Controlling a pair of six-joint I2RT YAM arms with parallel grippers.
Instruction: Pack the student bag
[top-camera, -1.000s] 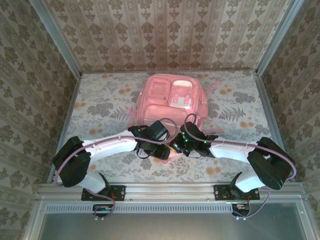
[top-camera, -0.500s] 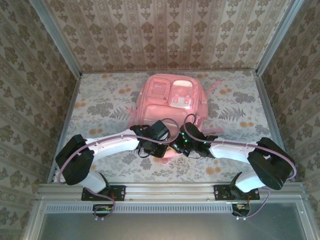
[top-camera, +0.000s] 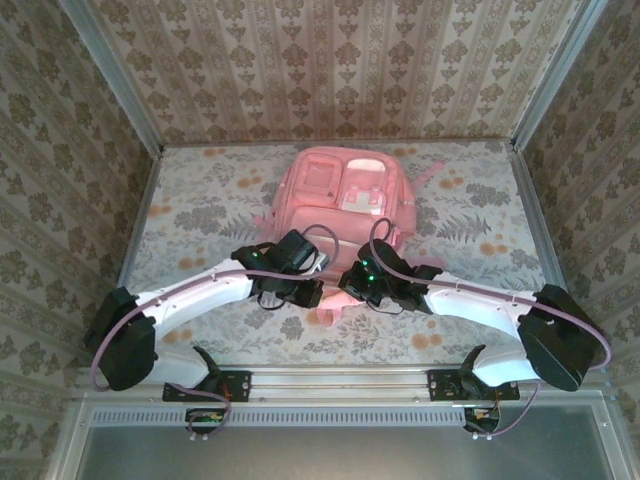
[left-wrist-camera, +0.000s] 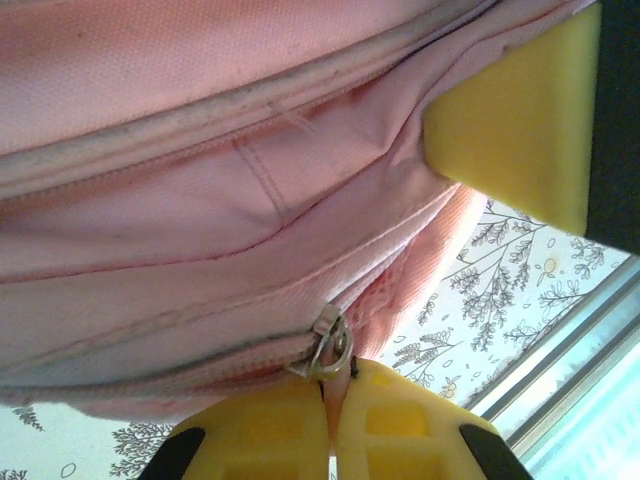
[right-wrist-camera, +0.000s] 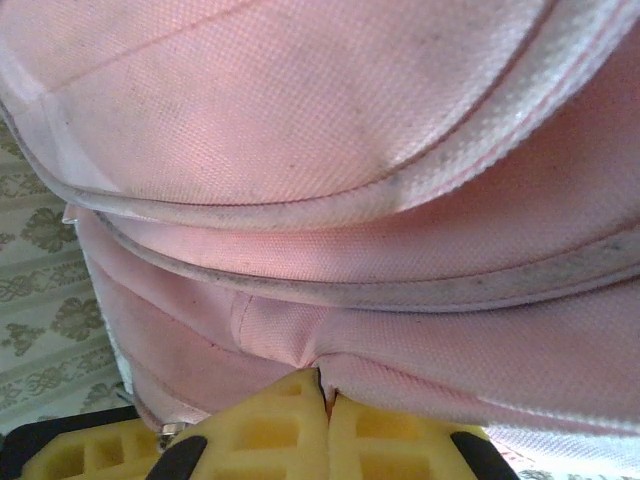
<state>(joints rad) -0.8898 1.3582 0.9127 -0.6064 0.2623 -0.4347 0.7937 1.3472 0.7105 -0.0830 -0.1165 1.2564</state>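
Observation:
The student bag (top-camera: 345, 195), a large pink backpack, lies flat at the middle of the table with its near end under both wrists. My left gripper (top-camera: 322, 283) meets that end from the left. In the left wrist view, my left gripper (left-wrist-camera: 333, 425) is shut on the pink pull tab of a zip, just below the metal slider (left-wrist-camera: 330, 350). My right gripper (top-camera: 346, 283) comes in from the right. In the right wrist view, my right gripper (right-wrist-camera: 326, 400) is shut on a pinched fold of the student bag's fabric (right-wrist-camera: 300, 130).
The patterned table (top-camera: 200, 215) is enclosed by wallpapered walls on three sides, with a metal rail (top-camera: 340, 378) along the near edge. In the left wrist view, a yellow finger of the other gripper (left-wrist-camera: 520, 120) presses on the bag at the upper right.
The left gripper has shut on the zip pull. Both wrists have shifted slightly away from the near rail and leftward, and the arms have stretched out further.

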